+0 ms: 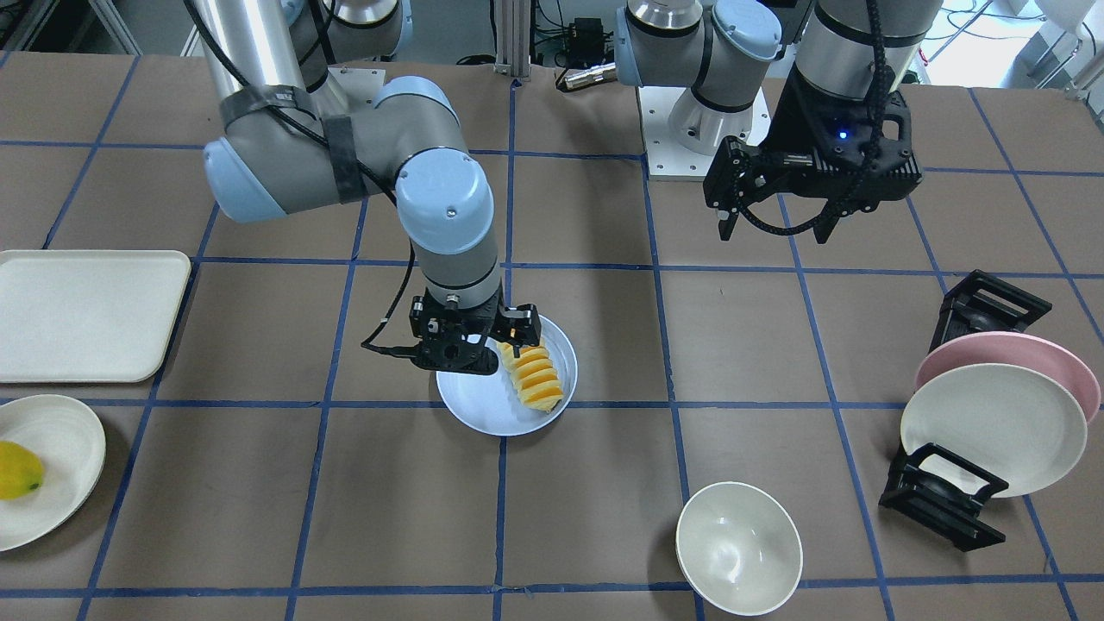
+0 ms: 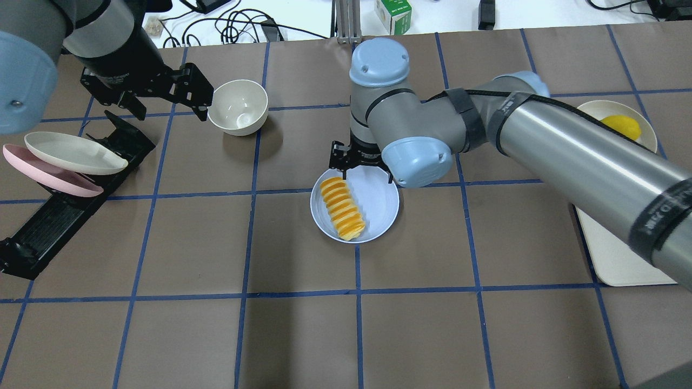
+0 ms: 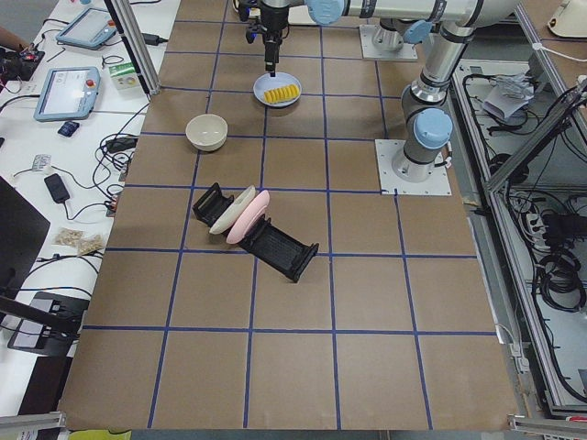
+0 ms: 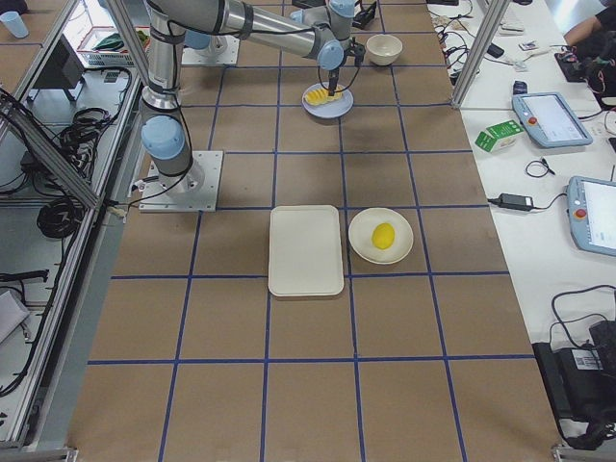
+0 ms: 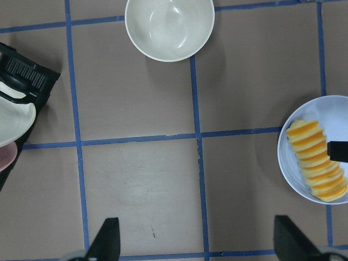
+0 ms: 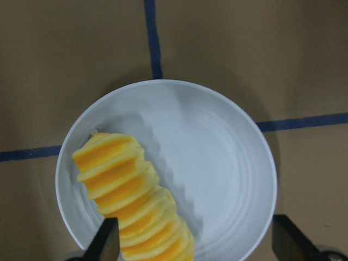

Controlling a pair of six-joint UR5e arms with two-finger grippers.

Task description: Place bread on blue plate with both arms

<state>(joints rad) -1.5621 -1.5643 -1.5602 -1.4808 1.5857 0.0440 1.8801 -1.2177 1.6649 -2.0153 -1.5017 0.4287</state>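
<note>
The bread [image 2: 341, 208], a ridged orange and pale yellow loaf, lies on the blue plate [image 2: 378, 205] near the table's middle. It rests along one side of the plate in the right wrist view [image 6: 128, 190], and the other half of the plate [image 6: 217, 163] is bare. My right gripper [image 2: 359, 165] hangs open and empty just above the plate's rim, its fingertips [image 6: 109, 244] spread either side of the bread's end. My left gripper [image 2: 170, 111] is open and empty, high above the table near the bowl. In the left wrist view the bread [image 5: 317, 168] and plate [image 5: 337, 119] show at the right.
A cream bowl [image 2: 238, 106] stands beside my left gripper. A black rack [image 2: 54, 216] holds a cream plate [image 2: 70, 154] and a pink plate [image 2: 48, 175] at the left. A cream tray [image 1: 86, 315] and a white plate with a yellow fruit [image 1: 17, 470] lie on the right arm's side.
</note>
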